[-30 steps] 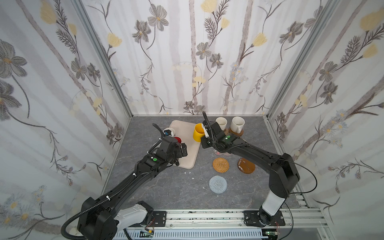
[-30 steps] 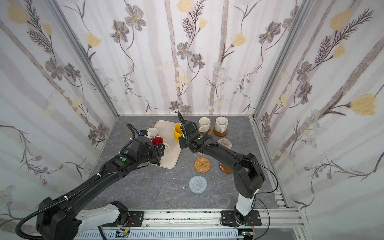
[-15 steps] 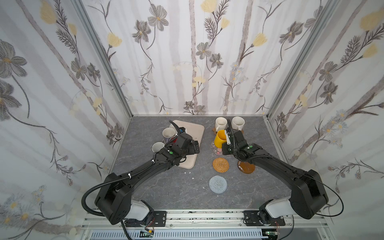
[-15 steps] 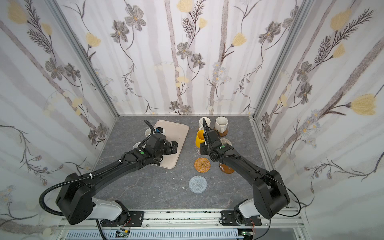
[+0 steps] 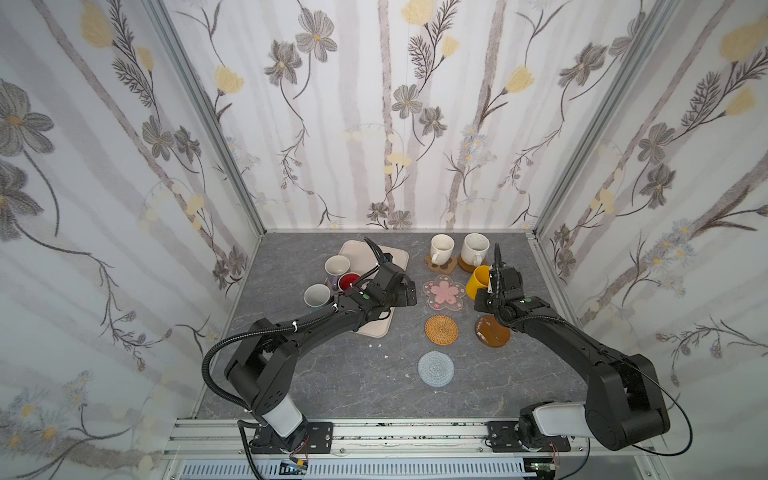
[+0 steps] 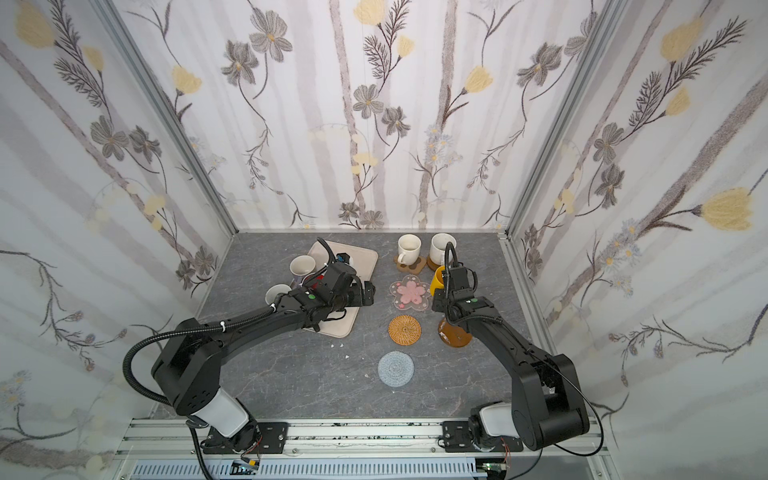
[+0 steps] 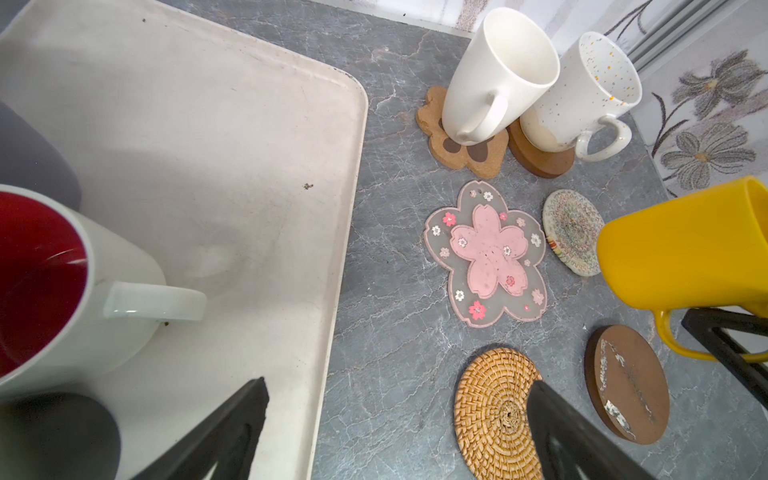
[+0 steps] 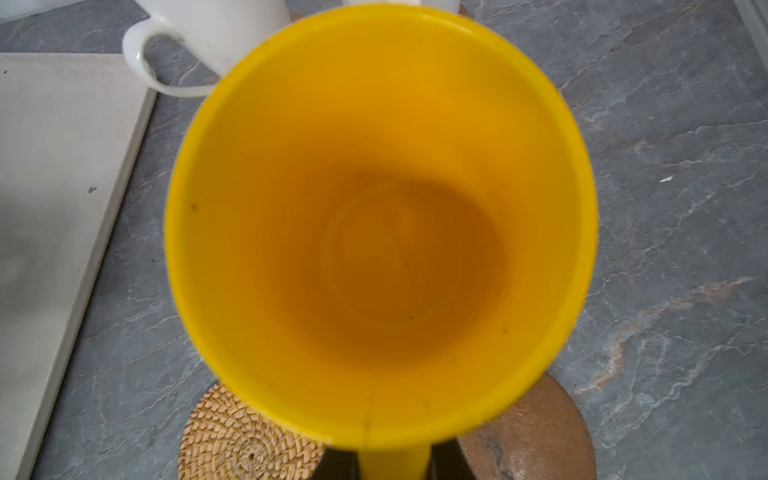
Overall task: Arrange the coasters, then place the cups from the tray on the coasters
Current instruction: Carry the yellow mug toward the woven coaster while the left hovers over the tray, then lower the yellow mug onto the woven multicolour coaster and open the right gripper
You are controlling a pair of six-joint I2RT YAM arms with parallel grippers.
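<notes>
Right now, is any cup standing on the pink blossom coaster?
No, in the left wrist view the pink blossom coaster lies bare, the yellow cup off to one side.

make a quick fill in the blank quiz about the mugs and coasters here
1. The mug held by its handle in the shut right pincer is ____.
2. The coaster under the plain white mug is shaped like a ____.
3. The white mug on the tray is ____ inside.
4. The left pincer is ____ and holds nothing.
Missing words: yellow; paw; red; open.
</notes>
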